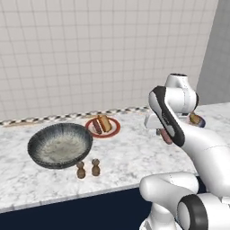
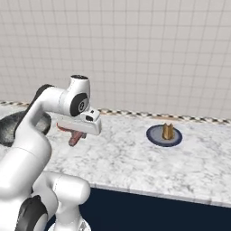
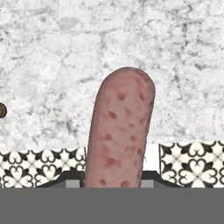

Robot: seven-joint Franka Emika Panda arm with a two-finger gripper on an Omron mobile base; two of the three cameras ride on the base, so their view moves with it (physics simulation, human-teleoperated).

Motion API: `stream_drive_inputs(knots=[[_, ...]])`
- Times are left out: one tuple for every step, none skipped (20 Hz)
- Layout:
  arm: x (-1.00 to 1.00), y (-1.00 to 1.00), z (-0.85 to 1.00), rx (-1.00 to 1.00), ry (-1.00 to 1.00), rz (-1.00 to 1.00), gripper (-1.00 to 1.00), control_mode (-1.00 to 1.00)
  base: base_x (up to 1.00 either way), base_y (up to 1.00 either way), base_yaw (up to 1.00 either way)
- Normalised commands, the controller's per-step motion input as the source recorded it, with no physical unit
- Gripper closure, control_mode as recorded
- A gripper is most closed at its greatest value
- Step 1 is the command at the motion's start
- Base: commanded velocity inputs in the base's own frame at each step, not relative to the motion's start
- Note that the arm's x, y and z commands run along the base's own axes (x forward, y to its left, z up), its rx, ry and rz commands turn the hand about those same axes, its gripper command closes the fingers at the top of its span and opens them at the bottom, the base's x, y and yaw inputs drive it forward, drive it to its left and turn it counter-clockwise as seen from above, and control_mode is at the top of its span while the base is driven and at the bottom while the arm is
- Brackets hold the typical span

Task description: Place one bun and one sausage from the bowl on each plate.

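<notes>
Pincer (image 2: 76, 135) clamped, arm bent forward

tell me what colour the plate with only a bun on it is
Dark navy blue plate, clearest in the right base view.

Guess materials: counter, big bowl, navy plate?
Counter: looks like polished marble, white with grey veining. Bowl: probably glazed stoneware, ribbed dark outside, pale speckled inside. Navy plate: likely glazed ceramic, grey-blue with a dark blue rim; it's rendered, so these are guesses from looks.
</notes>
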Motion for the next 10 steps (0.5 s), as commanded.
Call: stream_drive_inputs(knots=[[0.0,0.0,0.0,0.0,0.0,0.0,1.0,1.0,0.0,-1.0,-0.07],[0.0,0.0,0.0,0.0,0.0,0.0,1.0,1.0,0.0,-0.96,-0.07],[0.0,0.0,0.0,0.0,0.0,0.0,1.0,1.0,0.0,-0.96,-0.06],[0.0,0.0,0.0,0.0,0.0,0.0,1.0,1.0,0.0,-0.91,-0.04],[0.0,0.0,0.0,0.0,0.0,0.0,1.0,1.0,0.11,-0.79,0.0],[0.0,0.0,0.0,0.0,0.0,0.0,1.0,1.0,0.19,-0.79,0.0],[0.0,0.0,0.0,0.0,0.0,0.0,1.0,1.0,0.24,-0.78,0.03],[0.0,0.0,0.0,0.0,0.0,0.0,1.0,1.0,0.24,-0.76,0.05],[0.0,0.0,0.0,0.0,0.0,0.0,1.0,1.0,0.21,-0.75,0.07],[0.0,0.0,0.0,0.0,0.0,0.0,1.0,1.0,0.16,-0.74,0.07]])
